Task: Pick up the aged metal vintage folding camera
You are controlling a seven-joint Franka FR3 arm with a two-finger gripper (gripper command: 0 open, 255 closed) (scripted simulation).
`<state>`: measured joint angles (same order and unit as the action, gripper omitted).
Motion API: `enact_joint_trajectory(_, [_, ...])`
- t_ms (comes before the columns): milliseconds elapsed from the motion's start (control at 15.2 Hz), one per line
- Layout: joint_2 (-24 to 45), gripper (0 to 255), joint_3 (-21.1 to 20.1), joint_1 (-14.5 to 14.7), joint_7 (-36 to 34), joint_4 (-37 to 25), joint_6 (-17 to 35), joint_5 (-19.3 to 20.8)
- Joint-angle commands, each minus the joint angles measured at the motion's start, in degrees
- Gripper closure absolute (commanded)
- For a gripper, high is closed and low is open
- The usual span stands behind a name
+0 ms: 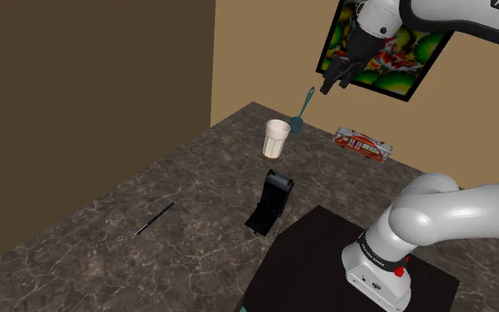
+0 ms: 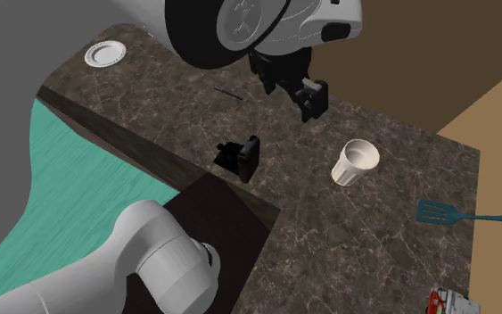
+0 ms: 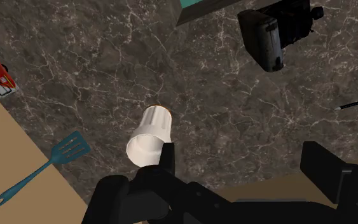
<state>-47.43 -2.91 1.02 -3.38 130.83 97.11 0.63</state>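
We judge the task barely begun: the camera (image 1: 271,202) sits on the desk (image 1: 194,177) untouched, and nothing has been lifted. It is a dark folding camera standing open, close to the corner of the dark stand (image 1: 323,257) and well apart from the arm's hand. The fingers (image 3: 320,168) hang high above the desk, spread wide with nothing between them. In the wrist view we see them poised nearer the white cup (image 3: 149,133) than the camera, which lies ahead of the fingers, at the top of the view.

Other things lie about: a teal spatula (image 1: 302,111), a red toy tram (image 1: 361,144), a thin dark pen (image 1: 154,218) and, in the second exterior view, a white plate (image 2: 104,53).

What is left, as we read it, is nearly everything: move over the camera, come down, line the fingers across its body, close and lift.
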Motion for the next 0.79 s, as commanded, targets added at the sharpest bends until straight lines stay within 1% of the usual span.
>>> enact_joint_trajectory(0, [0.0,0,0.0,0.0,0.0,0.0,0.0,0.0])
enact_joint_trajectory(396, [-0.04,0,-2.77,1.65,-2.01,10.5,10.13,-1.9])
enact_joint_trajectory(726, [2.17,0,-5.44,3.19,-3.74,17.69,19.3,-3.62])
